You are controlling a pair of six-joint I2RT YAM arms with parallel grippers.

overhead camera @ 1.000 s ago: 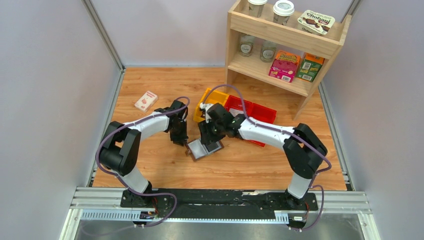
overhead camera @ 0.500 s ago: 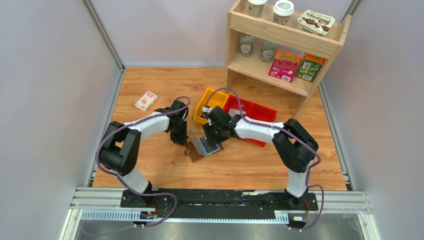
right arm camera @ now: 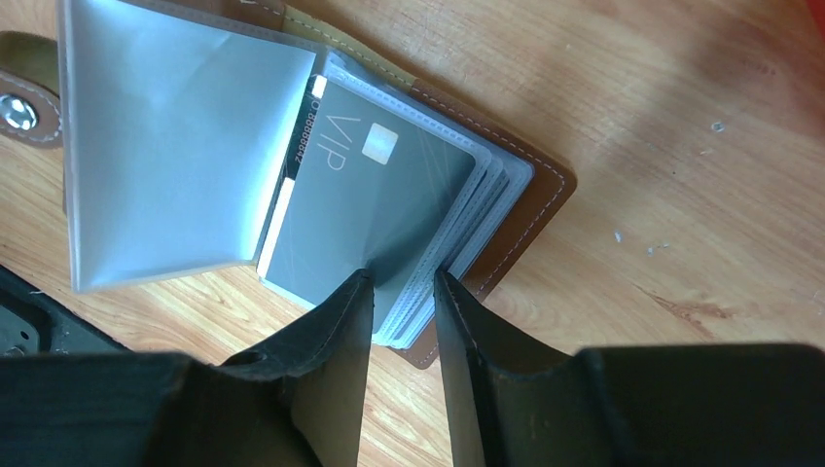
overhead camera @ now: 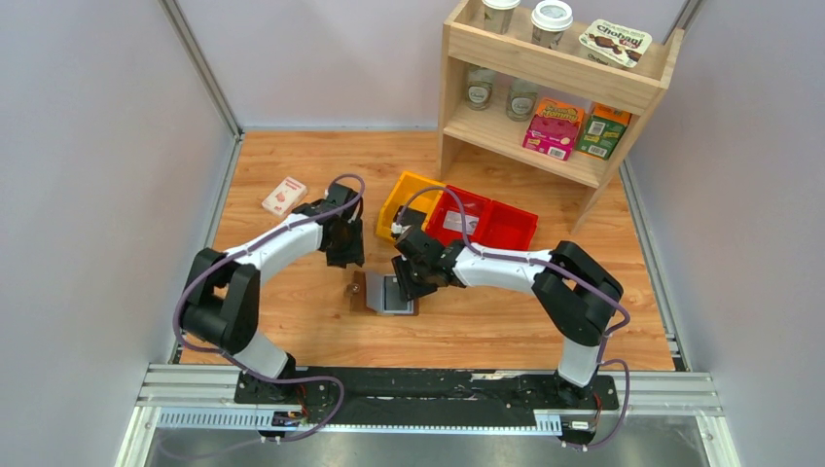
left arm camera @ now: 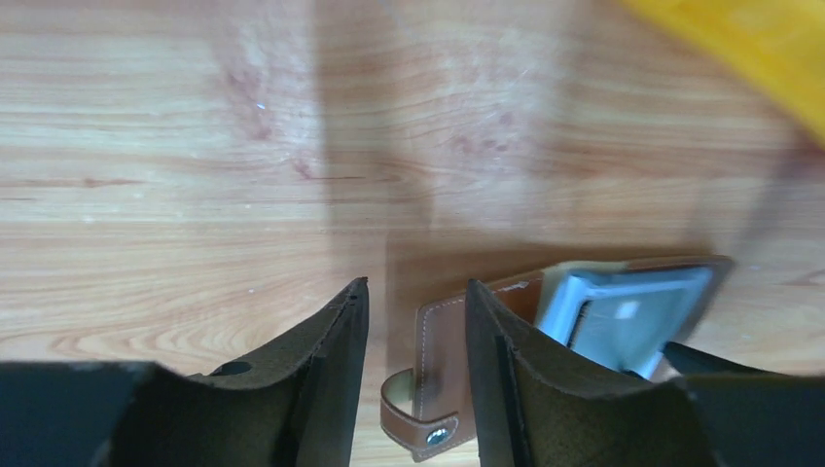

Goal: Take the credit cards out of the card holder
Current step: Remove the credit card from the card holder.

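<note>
The brown card holder [overhead camera: 375, 295] lies open on the wooden table between my two grippers. In the right wrist view its clear sleeves fan out, and a grey card marked VIP [right arm camera: 379, 204] sits in the top one. One clear sleeve [right arm camera: 165, 146] is flipped over to the left. My right gripper [overhead camera: 407, 284] [right arm camera: 401, 282] has its fingers closed narrowly around the near edge of the sleeve stack. The left gripper [overhead camera: 345, 258] [left arm camera: 413, 302] hovers open just behind the holder's brown flap and snap strap [left arm camera: 443, 370], holding nothing.
A white-and-red small box [overhead camera: 283, 196] lies at the far left. A yellow bin [overhead camera: 407, 199] [left arm camera: 749, 39] and red bins [overhead camera: 486, 222] stand right behind the grippers. A wooden shelf [overhead camera: 555, 88] with jars and cartons fills the back right.
The card holder has turned from slanted to square and slid a little left and nearer. The right gripper followed it. The left gripper has drawn back from it.
</note>
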